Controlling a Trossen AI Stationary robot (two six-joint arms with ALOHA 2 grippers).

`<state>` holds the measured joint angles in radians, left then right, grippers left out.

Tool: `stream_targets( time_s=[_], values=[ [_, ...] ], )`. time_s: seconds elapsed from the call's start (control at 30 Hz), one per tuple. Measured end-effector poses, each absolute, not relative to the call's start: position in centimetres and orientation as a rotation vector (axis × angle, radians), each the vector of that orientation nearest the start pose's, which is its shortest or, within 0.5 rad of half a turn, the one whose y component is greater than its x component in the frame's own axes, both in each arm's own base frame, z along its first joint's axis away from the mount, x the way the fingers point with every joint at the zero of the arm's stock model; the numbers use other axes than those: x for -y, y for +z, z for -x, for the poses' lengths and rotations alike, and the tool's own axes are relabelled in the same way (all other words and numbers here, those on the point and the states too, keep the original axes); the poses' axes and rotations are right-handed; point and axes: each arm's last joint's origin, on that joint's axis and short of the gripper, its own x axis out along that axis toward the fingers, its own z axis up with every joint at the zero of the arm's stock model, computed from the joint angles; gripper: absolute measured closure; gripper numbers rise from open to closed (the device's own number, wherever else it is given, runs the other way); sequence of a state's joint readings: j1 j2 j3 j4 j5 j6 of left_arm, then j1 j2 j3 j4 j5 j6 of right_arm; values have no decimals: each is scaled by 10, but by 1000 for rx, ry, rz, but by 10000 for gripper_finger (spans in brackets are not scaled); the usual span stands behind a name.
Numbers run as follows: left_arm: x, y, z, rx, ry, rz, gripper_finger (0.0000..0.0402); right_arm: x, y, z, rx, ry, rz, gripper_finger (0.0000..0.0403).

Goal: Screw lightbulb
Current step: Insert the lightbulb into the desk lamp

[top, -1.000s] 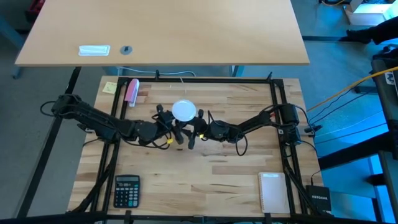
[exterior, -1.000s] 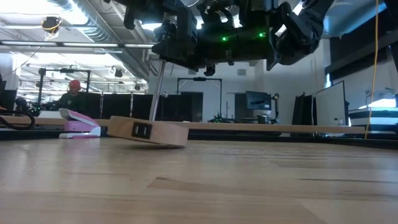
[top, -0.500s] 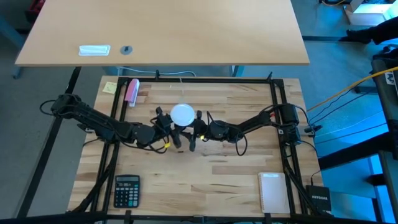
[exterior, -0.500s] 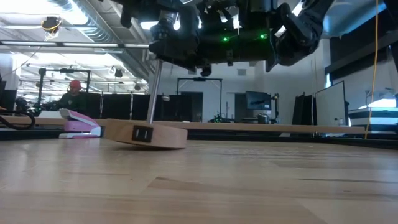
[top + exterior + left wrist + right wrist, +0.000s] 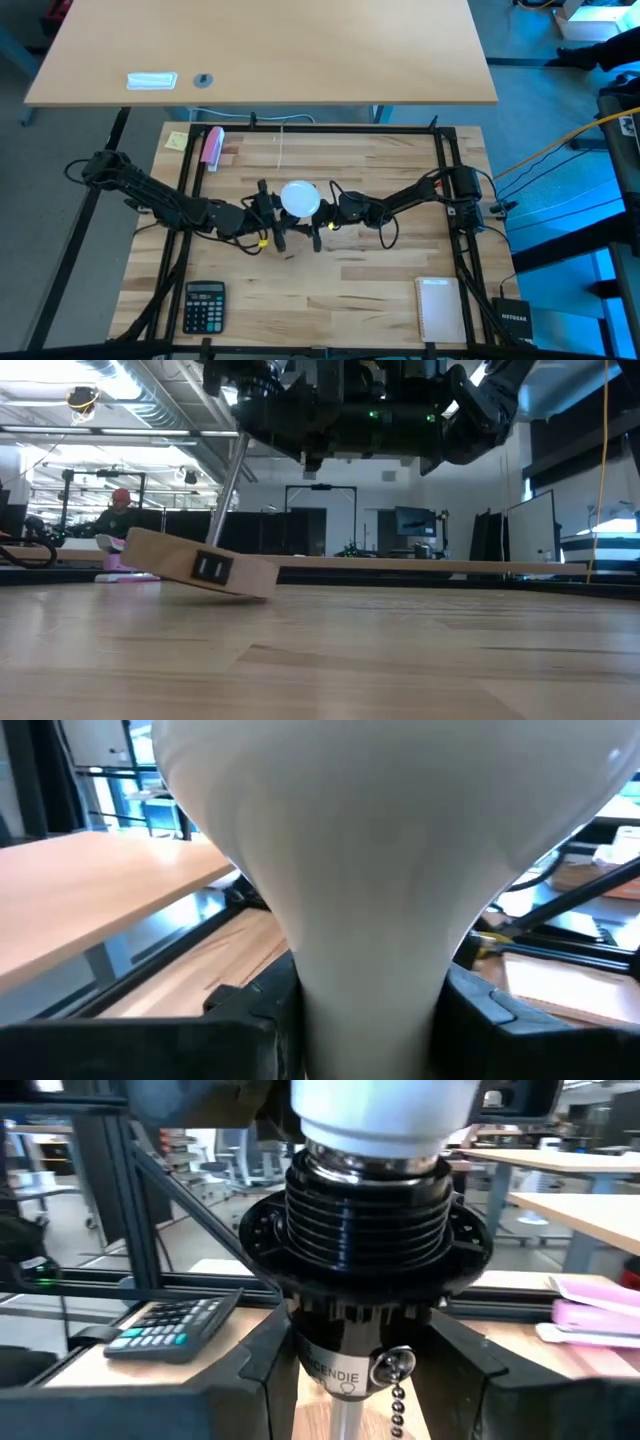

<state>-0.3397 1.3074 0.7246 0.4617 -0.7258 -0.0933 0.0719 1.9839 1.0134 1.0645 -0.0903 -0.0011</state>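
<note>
The white lightbulb [image 5: 300, 198] stands with its base in the black ribbed socket [image 5: 365, 1210] of a lamp. The lamp has a thin metal rod [image 5: 228, 490] and a round wooden disc base [image 5: 200, 565]. The disc is tilted: its right lower edge [image 5: 262, 592] rests on the table and its left side is raised. My left gripper [image 5: 275, 215] is shut on the bulb. My right gripper [image 5: 325, 212] is shut on the socket. Both meet at the table's middle. My left gripper pinches the bulb's narrow neck [image 5: 365, 970], below the globe, between its two fingers [image 5: 250, 1020]. The fingers come level from the table's left and lie across the neck. The bulb stands in the socket, globe up. My right gripper pinches the black socket's lower body [image 5: 345, 1370] between its two fingers [image 5: 470, 1370], under the ribbed collar. The fingers come level from the table's right. The lamp leans in the hold, with one edge of its disc on the table.
A pink stapler [image 5: 212, 146] and a yellow note [image 5: 177, 140] lie at the far left. A calculator [image 5: 204, 305] lies near left and a notepad [image 5: 437, 308] near right. A pull chain [image 5: 397, 1400] hangs from the socket. A person [image 5: 118, 510] sits far behind the table.
Both grippers have gone toward the table's near edge with the bulb and socket. The rod leans a little more, and the wooden disc, almost flat before, now stands tilted with its left side lifted and its right edge on the table.
</note>
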Motion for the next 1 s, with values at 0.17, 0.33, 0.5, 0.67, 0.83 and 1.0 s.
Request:
stream_targets(
  time_s=[0.17,0.33,0.5,0.67,0.83,1.0],
  values=[
    [79,264,-266,-83,373,21,267,-33,187,-409,105,204,7,250],
    [82,265,-267,-82,291,22,267,-36,189,-407,120,322,11,250],
    [82,268,-268,-74,162,40,267,-39,191,-406,140,471,-9,250],
    [77,271,-272,-50,-5,62,267,-43,199,-408,154,613,-20,250],
    [67,273,-276,-40,-168,64,267,-46,205,-411,139,716,-39,250],
    [57,272,-278,-48,-302,42,267,-47,206,-413,123,747,-46,250]
  ],
)
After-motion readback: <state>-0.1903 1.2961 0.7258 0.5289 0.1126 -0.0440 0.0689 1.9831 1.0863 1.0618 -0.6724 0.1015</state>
